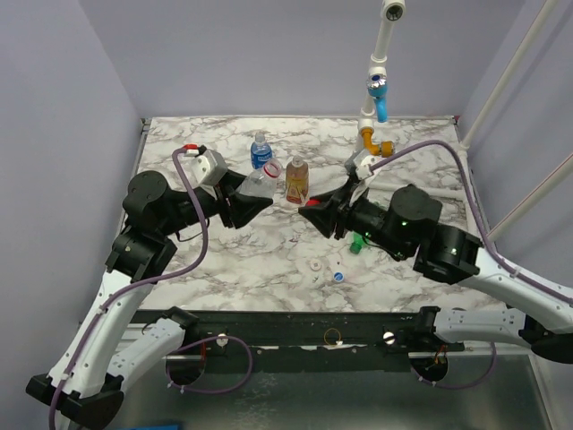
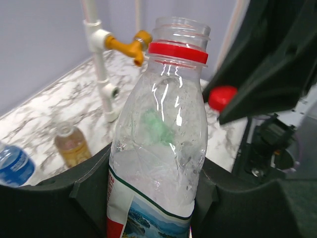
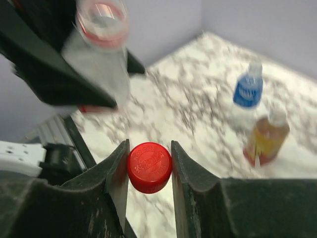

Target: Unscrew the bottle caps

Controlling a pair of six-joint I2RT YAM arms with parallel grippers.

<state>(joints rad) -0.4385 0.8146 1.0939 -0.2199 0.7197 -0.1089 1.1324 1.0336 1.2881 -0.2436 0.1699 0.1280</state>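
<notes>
The red cap (image 3: 149, 167) is seen closest, at the bottom centre of the right wrist view. It is pinched between the two fingers (image 3: 115, 173) of the right gripper (image 3: 148, 161), whose jaws are drawn narrow onto its sides. Raised lettering is moulded into the cap's top, but it cannot be read.

The cap is held apart from its bottle (image 2: 161, 148), which fills the middle of the left wrist view. The bottle is clamped round its body by the left gripper (image 2: 153, 198). Its mouth is open, and a red ring (image 2: 177, 51) is seen round the neck. Its label (image 2: 148, 218) is white with a red patch and a blue-green landscape; no writing can be made out on it.

In the top view the two grippers are set facing each other at the centre of the marble table (image 1: 224, 269). The amber bottle (image 1: 297, 179) is stood just above the gap between them, and the blue-label bottle (image 1: 260, 150) to its upper left; neither label can be read. Below centre, a white cap (image 1: 316, 266) and a bluish cap (image 1: 338, 276) are laid near each other on the table. A green item (image 1: 358, 240) is partly hidden by the right arm. At the upper right, a white pipe is fitted with an orange fitting (image 1: 376, 141) and a blue fitting (image 1: 380, 103).
</notes>
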